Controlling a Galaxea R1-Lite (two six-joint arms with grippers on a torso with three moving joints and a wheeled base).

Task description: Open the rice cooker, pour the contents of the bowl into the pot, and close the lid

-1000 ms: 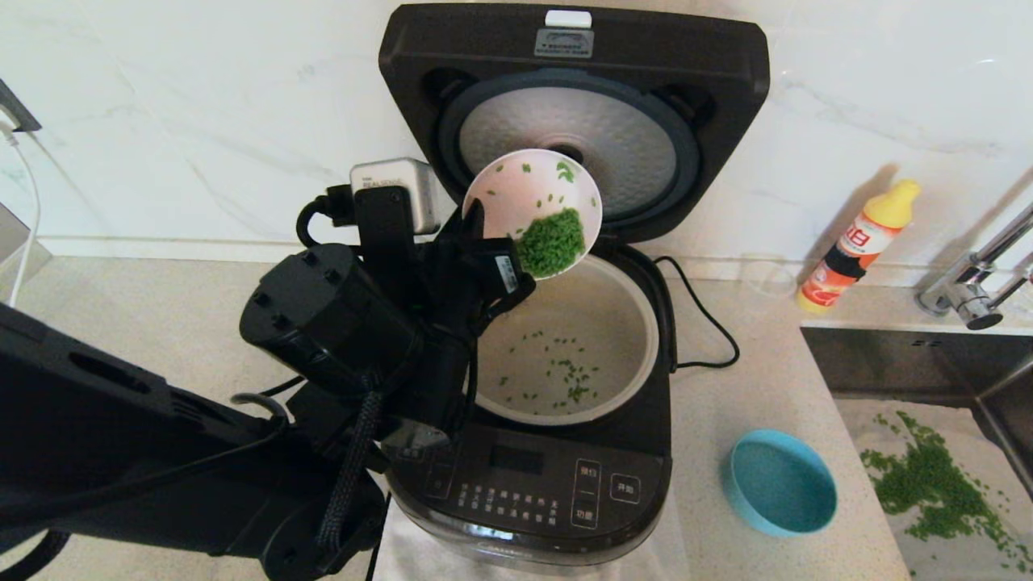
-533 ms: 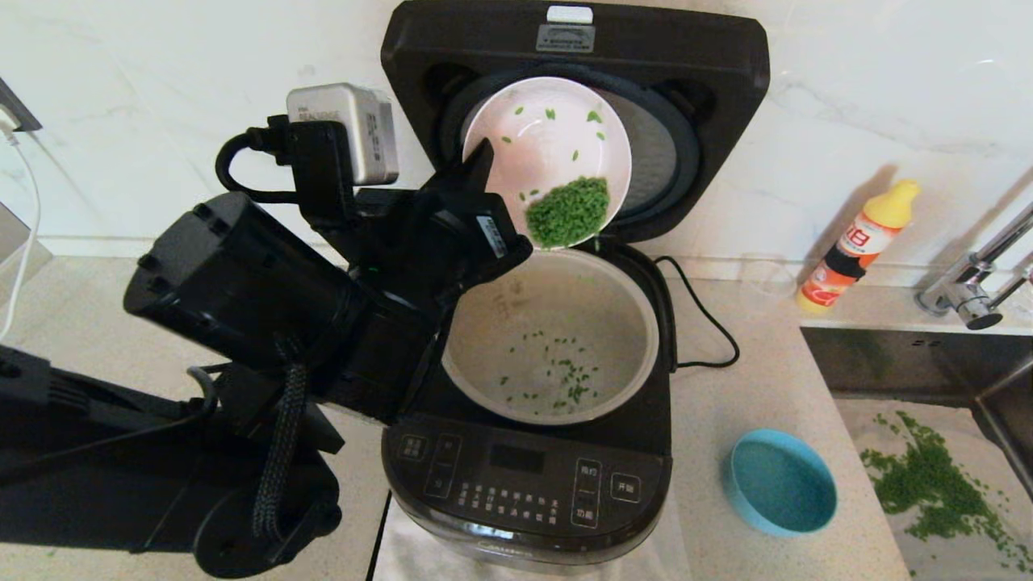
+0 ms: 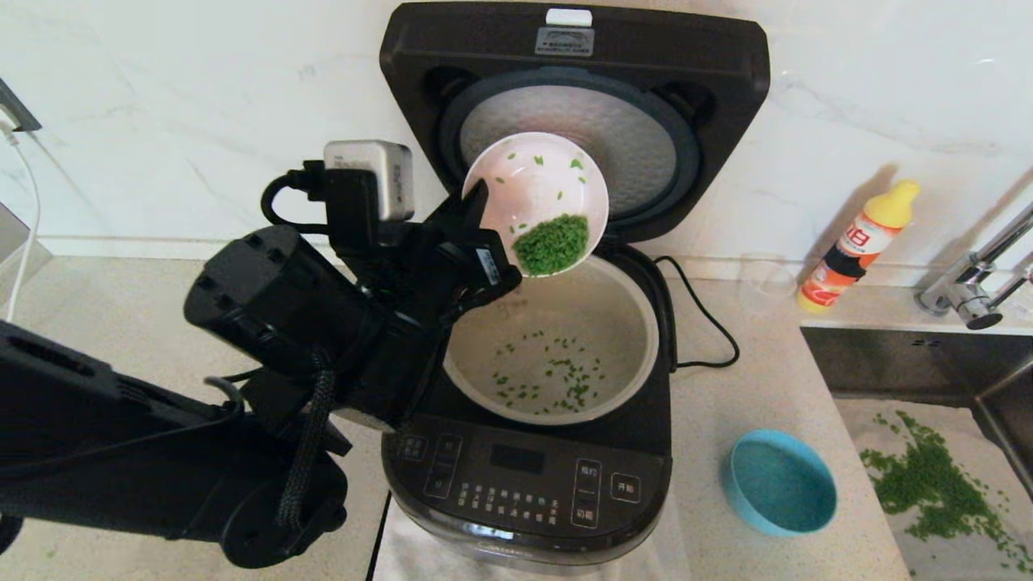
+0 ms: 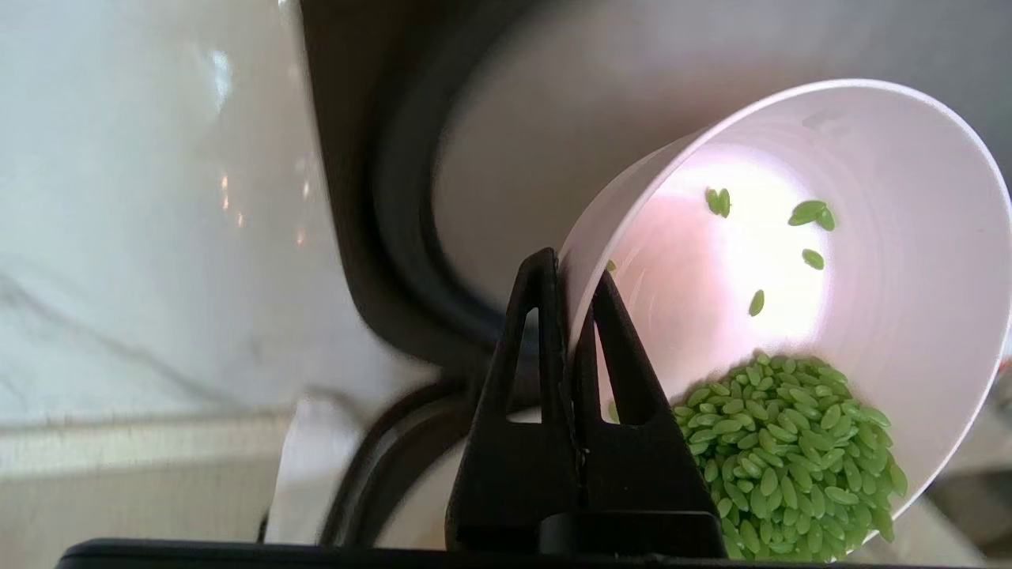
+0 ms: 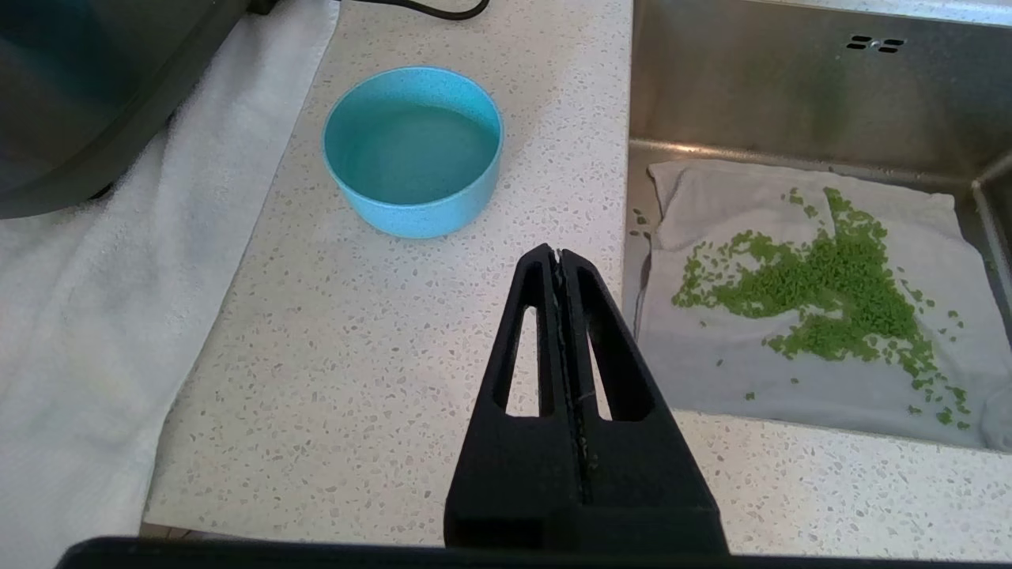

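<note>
1. Opened already: large glossy black rice cooker point(image 3: 557, 379) standing with its hinged black lid point(image 3: 573, 105) tipped back against the wall, dimpled silver underside showing.
2. Under way: pouring. Small pale-pink round bowl point(image 3: 536, 202) held tilted above the far-left rim of the round cream-beige inner pot point(image 3: 557, 343), not touching it.
3. Pinched on the bowl's wall: left gripper point(image 4: 571, 316), one finger inside and one outside, nearly closed on the thin rim.
4. Landed so far: only a scatter of grains on the pot's floor; most of the bright-green grains point(image 4: 783, 450) heaped at the bowl's low edge.
5. Parked: right gripper point(image 5: 560, 261), fingers pressed together and empty, above the speckled counter near a blue bowl point(image 5: 413, 150).
6. Left, by judgement: steeper tipping to empty the bowl, then closing the lid.
</note>
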